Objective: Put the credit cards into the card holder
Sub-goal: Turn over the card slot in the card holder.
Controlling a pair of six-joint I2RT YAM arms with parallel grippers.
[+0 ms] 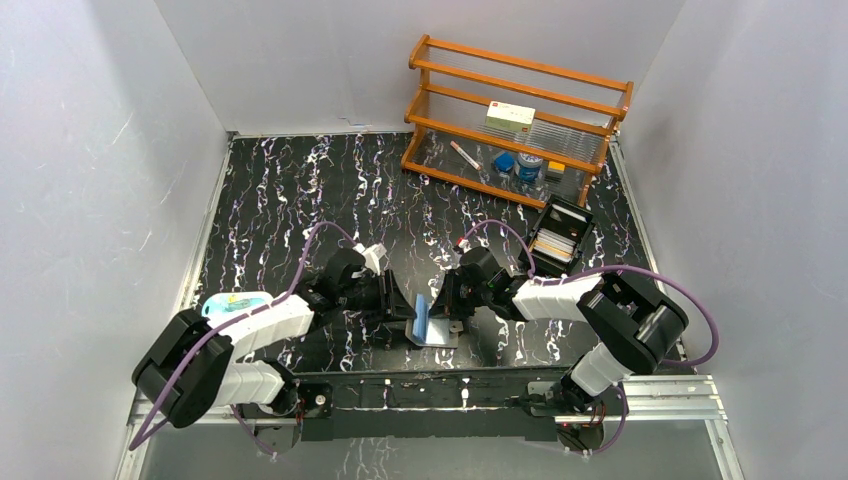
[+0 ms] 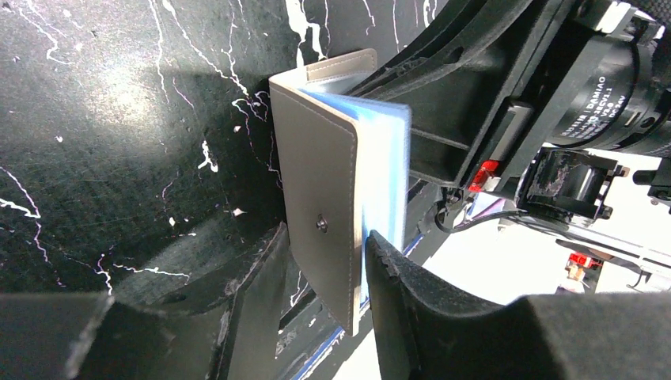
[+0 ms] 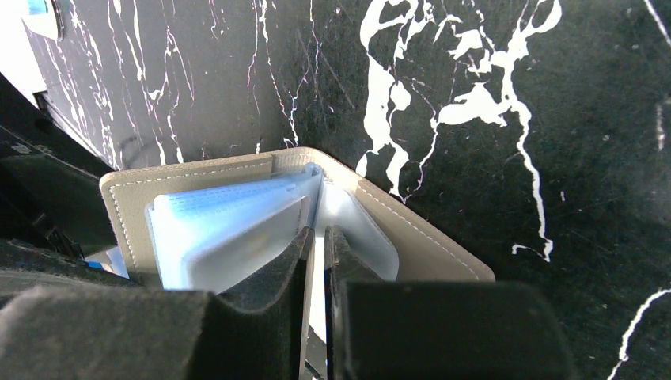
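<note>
Straddling the grey cover of the card holder (image 2: 320,182), the left end effector (image 2: 326,247) stands released: one finger is just clear of the cover's outer face, the other just beside the blue sleeves. Right end effector (image 3: 316,237) is clenched on a clear inner sleeve of the card holder, fingers nearly together. Card holder is open in a V, one cover raised and the other flat on the black marbled desk (image 1: 300,190), near the front edge between both arms. Credit cards (image 1: 553,245) sit in a black tray (image 1: 572,214) at right, well apart.
</note>
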